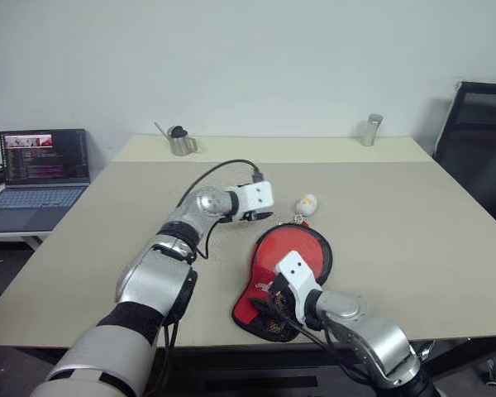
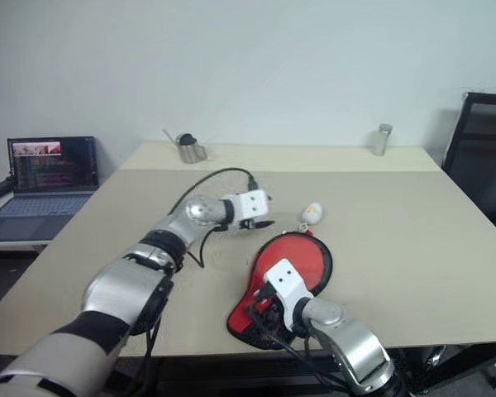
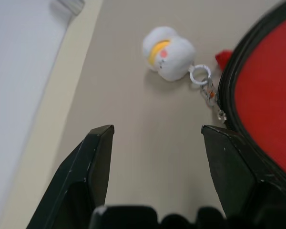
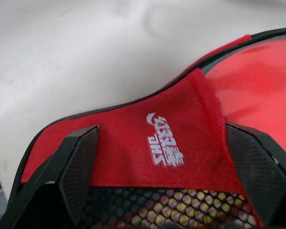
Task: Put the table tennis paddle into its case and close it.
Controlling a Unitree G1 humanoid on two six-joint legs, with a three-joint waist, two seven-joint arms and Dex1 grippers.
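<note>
The case (image 1: 293, 252) lies flat near the table's front edge, its red round face rimmed in black trim. Its narrow end carries a white logo (image 4: 166, 140) and black mesh (image 4: 152, 210). A white plush keychain (image 1: 307, 203) hangs from the zip pull (image 3: 209, 93) at the case's far edge. The table tennis paddle is hidden. My left gripper (image 1: 264, 217) hovers open just left of the plush, with nothing between its fingers (image 3: 97, 157). My right gripper (image 1: 270, 303) stands open over the case's narrow end, one finger (image 4: 78, 162) on each side of the logo.
The tan table (image 1: 397, 207) has open room to the right and left of the case. A metal cup (image 1: 180, 142) and a metal cylinder (image 1: 372, 130) stand at the far edge. A laptop (image 1: 45, 169) sits off to the left and a black chair (image 1: 479, 141) at the right.
</note>
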